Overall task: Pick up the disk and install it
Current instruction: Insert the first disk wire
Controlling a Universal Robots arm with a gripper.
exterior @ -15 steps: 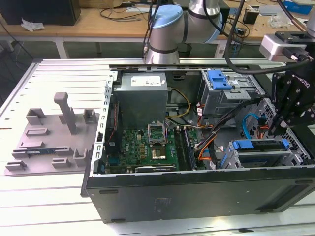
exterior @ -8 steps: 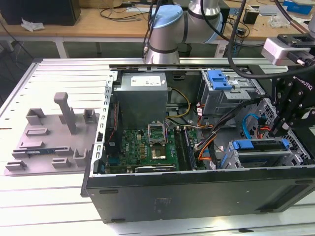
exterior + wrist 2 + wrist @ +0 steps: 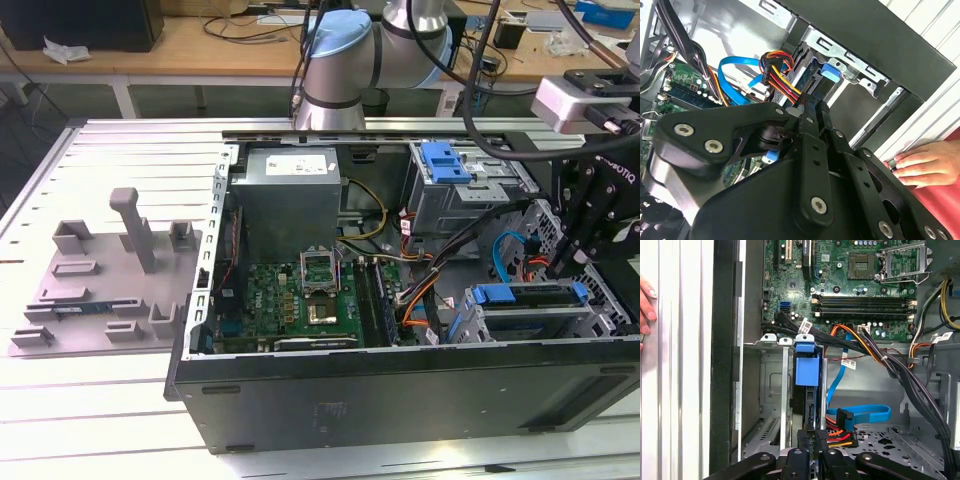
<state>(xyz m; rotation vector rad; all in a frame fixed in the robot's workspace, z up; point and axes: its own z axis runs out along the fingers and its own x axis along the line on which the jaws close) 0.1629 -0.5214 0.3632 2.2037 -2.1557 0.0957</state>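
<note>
Black linkage of the hand [image 3: 814, 436], nearest the lens in both wrist views. Its two fingers are drawn together, tips at the rear end of the disk [image 3: 806, 390]; whether they pinch anything cannot be told. The disk stands on edge in a narrow slot of the drive cage [image 3: 771, 385], its blue carrier tab toward the motherboard [image 3: 840, 270]. Sheet-metal cage walls run close along both faces, and an open slot lies on the side toward the case wall [image 3: 725, 365].

In the exterior view the hand [image 3: 565, 265] reaches down into the cage at the view's right, over the disk [image 3: 530, 296]. The case wall [image 3: 400, 390] closes the near edge.

Obstacles: a power plug with red, yellow and orange wires [image 3: 840, 436] sits just beside the fingertips. A blue data cable [image 3: 860, 412] loops near it, and a black cable bundle [image 3: 900, 370] crosses the floor of the case.

Surroundings: a person's fingers [image 3: 917, 165] rest on the slatted surface [image 3: 120, 150] just outside the case wall (also seen in the first wrist view [image 3: 646, 300]). A grey fixture tray [image 3: 110, 280] lies well apart, at the exterior view's left.
</note>
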